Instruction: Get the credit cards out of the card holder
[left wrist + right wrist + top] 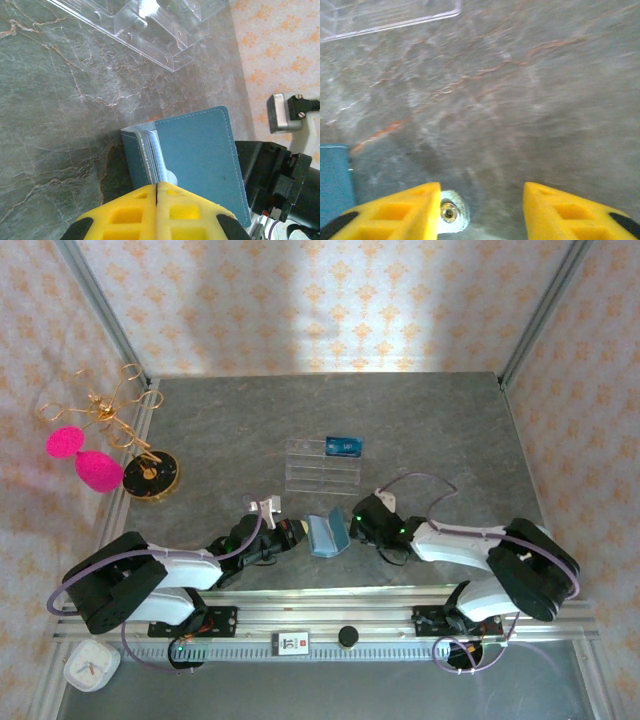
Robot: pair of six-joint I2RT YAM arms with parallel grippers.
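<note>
The teal card holder [327, 534] stands partly open on its edge between the two arms. Its pale lining layers [152, 150] run straight into my left gripper [158, 186], which is shut on that inner edge. In the top view the left gripper [298, 532] is at the holder's left side. My right gripper [356, 530] is just right of the holder and open. In the right wrist view the right gripper [481, 192] has bare table between its fingers, and a teal corner of the holder [332, 180] lies to the left. A dark blue credit card [343, 447] lies on the acrylic stand.
The clear tiered acrylic stand [322, 465] sits just behind the holder, and its corner [150, 30] is close in the left wrist view. A gold jewelry stand [150, 475] with pink pieces [97, 470] is at the left. A small pale disc with a metal stud [449, 212] lies by the right gripper's left finger.
</note>
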